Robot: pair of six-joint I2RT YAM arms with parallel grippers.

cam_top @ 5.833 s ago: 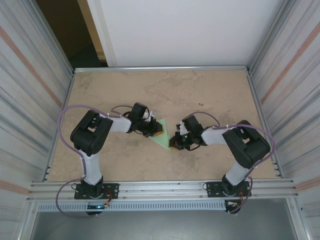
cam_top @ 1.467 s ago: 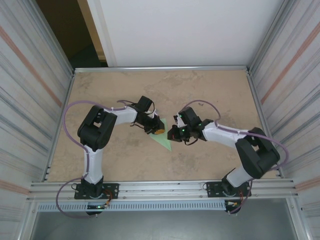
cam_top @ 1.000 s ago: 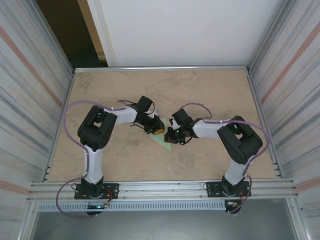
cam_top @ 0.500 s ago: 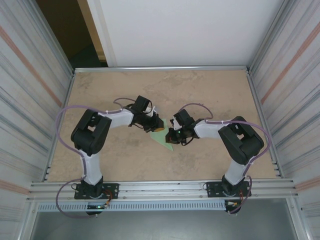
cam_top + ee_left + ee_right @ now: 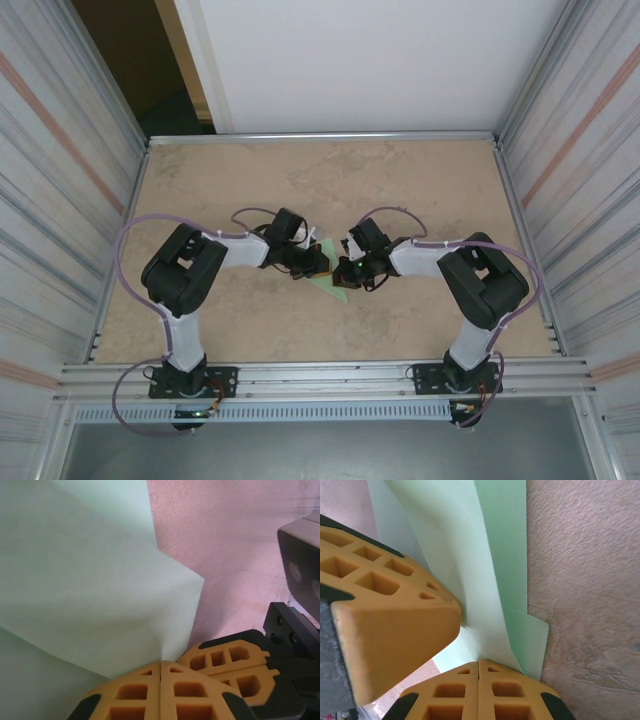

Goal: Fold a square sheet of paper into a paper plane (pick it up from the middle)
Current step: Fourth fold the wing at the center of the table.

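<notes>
The pale green sheet of paper, folded into layers with a pointed near tip, sits at the table's middle between my two grippers. My left gripper is shut on it; in the left wrist view its orange jaws meet with the paper rising out of the seam. My right gripper is shut on the paper too, its jaws pinching a raised fold. The two grippers stand nearly touching: the right one's fingers show beside the left jaws, and the left one's fingers loom in the right wrist view.
The tan mottled table stretches free behind and to both sides of the grippers. Ribbed metal walls close the left and right sides. An aluminium rail with both arm bases runs along the near edge.
My left gripper has closed its fingers on the paper and shifted a little nearer and toward the right gripper. The right gripper has stayed shut in place.
</notes>
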